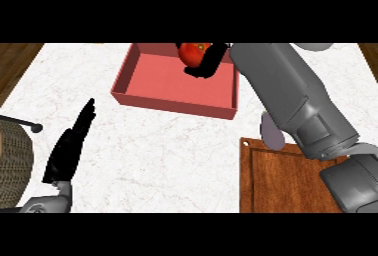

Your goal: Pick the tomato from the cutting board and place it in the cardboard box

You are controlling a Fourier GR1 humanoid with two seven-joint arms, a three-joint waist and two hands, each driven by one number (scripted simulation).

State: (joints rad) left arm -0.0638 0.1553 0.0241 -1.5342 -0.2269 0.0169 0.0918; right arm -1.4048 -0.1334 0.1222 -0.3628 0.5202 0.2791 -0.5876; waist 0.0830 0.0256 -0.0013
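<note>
The open, rectangular, reddish-pink cardboard box [173,104] sat at the far edge of the white marbled tabletop [148,160]. The round red tomato [193,52] was at the box's far wall, inside my right hand [207,64], whose black fingers curled round it and hid part of it. I could not tell whether it touched the box. A woven wicker basket [15,160] showed partly at the left edge, its contents unseen. The brown wooden cutting board [284,180] lay at the near right corner. My left hand [70,145] rested near the left edge, fingers straight and pressed together.
</note>
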